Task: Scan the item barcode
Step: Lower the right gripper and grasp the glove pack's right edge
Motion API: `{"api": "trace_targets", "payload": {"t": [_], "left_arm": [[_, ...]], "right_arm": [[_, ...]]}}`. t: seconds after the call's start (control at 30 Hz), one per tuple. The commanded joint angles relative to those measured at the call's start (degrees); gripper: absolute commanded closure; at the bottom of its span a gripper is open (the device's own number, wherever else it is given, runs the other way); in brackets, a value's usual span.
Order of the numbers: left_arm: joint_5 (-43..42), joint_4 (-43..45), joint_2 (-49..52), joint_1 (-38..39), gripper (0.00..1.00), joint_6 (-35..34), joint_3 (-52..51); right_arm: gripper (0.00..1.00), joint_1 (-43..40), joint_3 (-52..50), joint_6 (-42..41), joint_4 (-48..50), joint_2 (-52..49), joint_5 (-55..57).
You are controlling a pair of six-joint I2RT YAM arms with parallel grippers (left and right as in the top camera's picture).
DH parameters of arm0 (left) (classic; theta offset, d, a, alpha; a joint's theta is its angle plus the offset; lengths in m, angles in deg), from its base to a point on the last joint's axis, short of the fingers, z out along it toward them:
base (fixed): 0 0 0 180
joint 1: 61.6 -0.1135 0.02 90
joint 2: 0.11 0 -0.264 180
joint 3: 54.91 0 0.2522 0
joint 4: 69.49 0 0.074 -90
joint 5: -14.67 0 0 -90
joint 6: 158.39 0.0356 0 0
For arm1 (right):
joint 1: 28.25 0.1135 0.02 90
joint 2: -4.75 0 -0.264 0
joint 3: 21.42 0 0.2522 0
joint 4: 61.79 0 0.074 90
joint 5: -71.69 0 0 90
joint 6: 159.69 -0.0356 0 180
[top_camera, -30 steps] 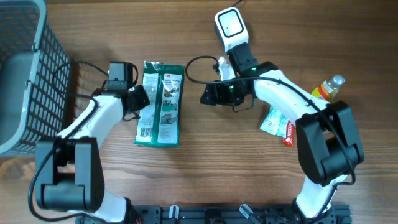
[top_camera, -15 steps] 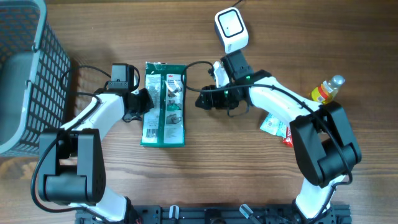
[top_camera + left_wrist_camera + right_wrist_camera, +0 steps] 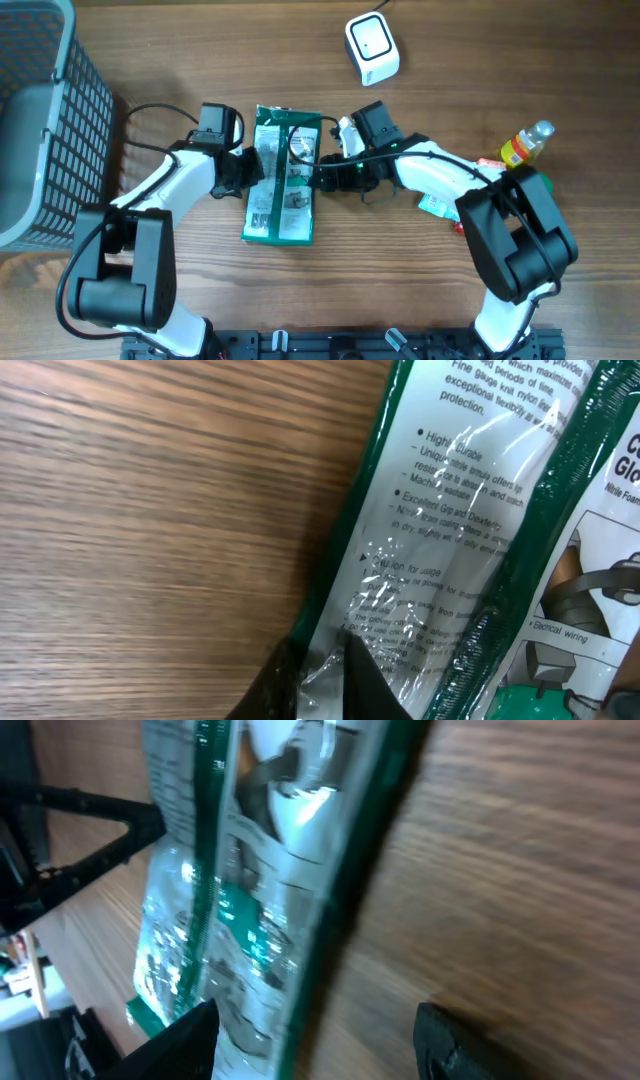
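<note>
Left gripper (image 3: pixel 250 168), overhead: closed on the left edge of the green packet (image 3: pixel 283 180), which sits between both grippers; right gripper (image 3: pixel 322 178) at its right edge; white scanner (image 3: pixel 372 48) well apart. Left wrist: fingers (image 3: pixel 375 685) pinch the clear film. Right wrist: jaws apart, packet edge apparently between them, ungripped

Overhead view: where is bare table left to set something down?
Bare table between the basket and the scanner; right of the scanner, above the bottle; and the near strip below the green package. Crowded mid-table around the package and by the bottle.
</note>
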Motion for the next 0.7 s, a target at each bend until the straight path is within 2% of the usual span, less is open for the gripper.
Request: {"api": "trace_targets", "payload": {"t": [0.0,0.2,0.33,0.47,0.67], "left_arm": [[-0.2,-0.9,2.4,0.8,0.92,-2.4,-0.9],[-0.2,-0.9,2.4,0.8,0.92,-2.4,-0.9],[-0.2,-0.9,2.4,0.8,0.92,-2.4,-0.9],[-0.2,-0.9,2.4,0.8,0.92,-2.4,-0.9],[-0.2,-0.9,2.4,0.8,0.92,-2.4,-0.9]], "right_arm": [[0.37,1.7,-3.4,-7.2,2.0,-0.6,0.2],[0.38,5.4,-8.0,-14.1,10.8,-0.6,0.2],[0.4,7.9,-8.4,-15.3,13.5,-0.6,0.5],[0.42,9.9,-8.4,-20.3,15.5,-0.6,1.9],[0.48,10.2,-8.5,-23.8,20.8,-0.6,2.1]]}}
